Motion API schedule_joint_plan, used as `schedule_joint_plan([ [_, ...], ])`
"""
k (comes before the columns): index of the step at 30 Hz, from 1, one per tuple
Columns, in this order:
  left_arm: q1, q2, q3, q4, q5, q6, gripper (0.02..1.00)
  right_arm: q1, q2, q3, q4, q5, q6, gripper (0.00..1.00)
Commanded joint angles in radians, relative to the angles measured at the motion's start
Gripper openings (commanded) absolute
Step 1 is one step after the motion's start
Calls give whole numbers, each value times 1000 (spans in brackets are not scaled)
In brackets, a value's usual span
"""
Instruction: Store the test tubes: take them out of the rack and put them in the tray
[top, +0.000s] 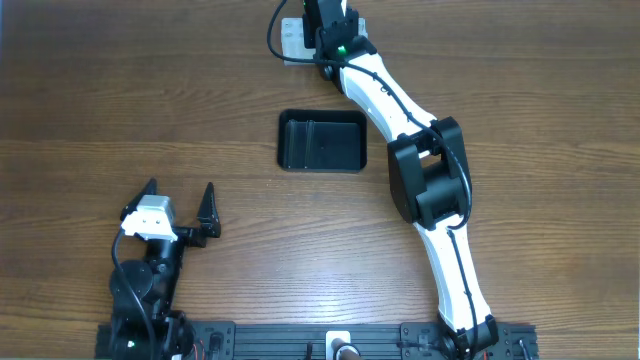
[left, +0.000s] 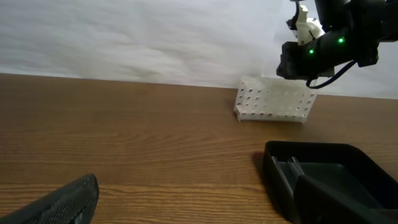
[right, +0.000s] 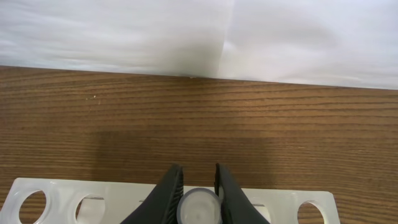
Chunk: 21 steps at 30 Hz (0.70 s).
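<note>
1. The right gripper (right: 198, 177) is at the rack (right: 56, 194), at the far edge of the table (top: 120, 90). Its jaws are closed against both sides of a test tube (right: 199, 208) at its cap.
2. The test tube stands upright in its rack hole, long axis vertical, seen end-on between the jaws. In my judgement it must be drawn straight up to clear the hole.
3. The tray (top: 283, 140) lies just on the near side of the rack, towards the arm bases.
4. The left gripper (top: 180, 188) sits well apart from both, jaws wide apart and holding nothing.
</note>
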Motion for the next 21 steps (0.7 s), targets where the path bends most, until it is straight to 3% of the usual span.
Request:
schedule_joint_plan([
  [1,5,-8,-5,-3,13,19,1000,5,11,25,-4,24,-5,110],
  [21,5,-8,-5,-3,13,19,1000,8,-183,26,-27,25,-20,80],
])
